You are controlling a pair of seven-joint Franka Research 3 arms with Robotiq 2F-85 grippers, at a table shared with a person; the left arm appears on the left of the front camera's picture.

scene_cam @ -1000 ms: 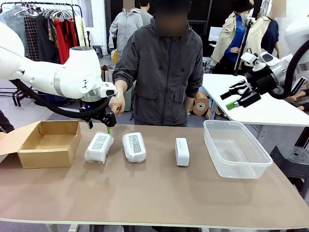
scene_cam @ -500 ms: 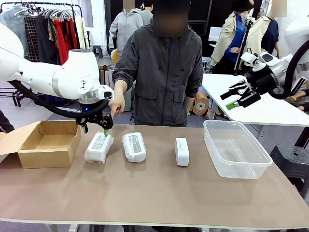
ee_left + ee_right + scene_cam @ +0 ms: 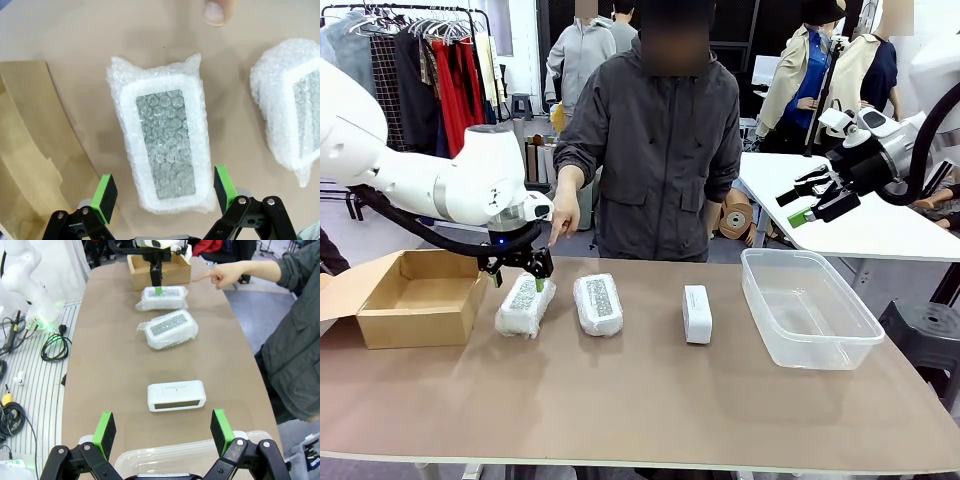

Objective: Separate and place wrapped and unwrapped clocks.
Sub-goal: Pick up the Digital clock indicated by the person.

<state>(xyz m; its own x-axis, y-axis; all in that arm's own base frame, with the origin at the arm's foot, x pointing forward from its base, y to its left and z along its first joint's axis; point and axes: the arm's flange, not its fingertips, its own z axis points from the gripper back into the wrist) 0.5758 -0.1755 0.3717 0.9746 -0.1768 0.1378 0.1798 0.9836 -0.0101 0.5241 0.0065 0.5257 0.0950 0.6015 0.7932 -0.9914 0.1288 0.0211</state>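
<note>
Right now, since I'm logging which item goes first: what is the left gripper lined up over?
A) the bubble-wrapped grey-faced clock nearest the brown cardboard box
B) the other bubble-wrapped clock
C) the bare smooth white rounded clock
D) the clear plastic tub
A: the left gripper, jaws open, has its pads either side of the bubble-wrapped grey-faced clock beside the brown cardboard box.

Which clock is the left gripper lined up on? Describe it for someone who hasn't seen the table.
Start at the open cardboard box at the table's left end. The bubble-wrapped clock right beside it is the one, under the open left gripper. Unlike the other wrapped clock, it lies nearest the box; the bare white clock sits farther right.
</note>
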